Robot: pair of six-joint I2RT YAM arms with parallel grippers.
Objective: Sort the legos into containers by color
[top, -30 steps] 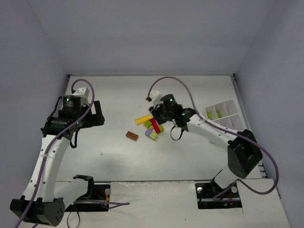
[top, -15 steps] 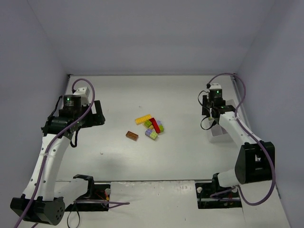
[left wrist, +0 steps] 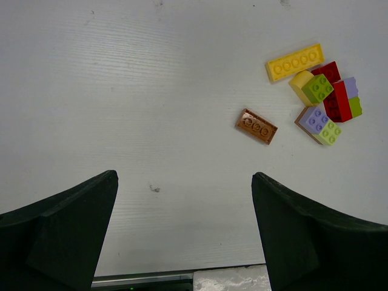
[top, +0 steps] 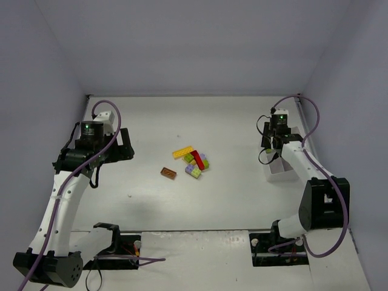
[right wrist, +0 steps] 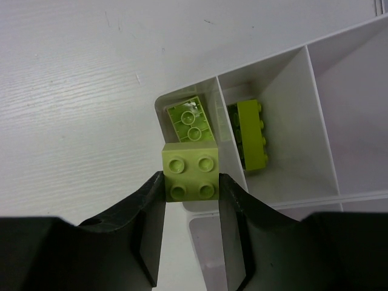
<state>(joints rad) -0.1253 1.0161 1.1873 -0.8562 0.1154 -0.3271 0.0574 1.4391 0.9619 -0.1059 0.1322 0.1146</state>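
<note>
Top external view: a white table point(top: 230, 121) has a small pile of little studded plastic bricks point(top: 195, 161) near its middle. The left gripper point(top: 124, 150) hangs over the table on the left side, well apart from the pile. The right gripper point(top: 271, 157) is far over on the right, pointing down at a small white plastic tray point(top: 284, 174) with thin walls.

In the left wrist view, the left gripper's two black fingers point(left wrist: 66, 230) stand wide apart with nothing between them. Ahead of them a flat brown brick point(left wrist: 256, 126) lies alone on the table. Just past it is the pile. It has a long flat yellow brick point(left wrist: 294, 62), a red brick point(left wrist: 335, 100), a lavender brick point(left wrist: 314, 116) and a few lime green bricks point(left wrist: 318, 88), all touching or nearly touching.

In the right wrist view, the right gripper's fingers point(right wrist: 148, 206) are close together and squeeze a square lime green brick with four studs point(right wrist: 191, 176). This held brick is up in the air, over the near edge of the tray's corner box point(right wrist: 285, 121). In that corner lies an upside-down lime green brick point(right wrist: 193, 121), and in the next box a lime green brick on its side point(right wrist: 253, 133). A thin wall stands between these two.
</note>
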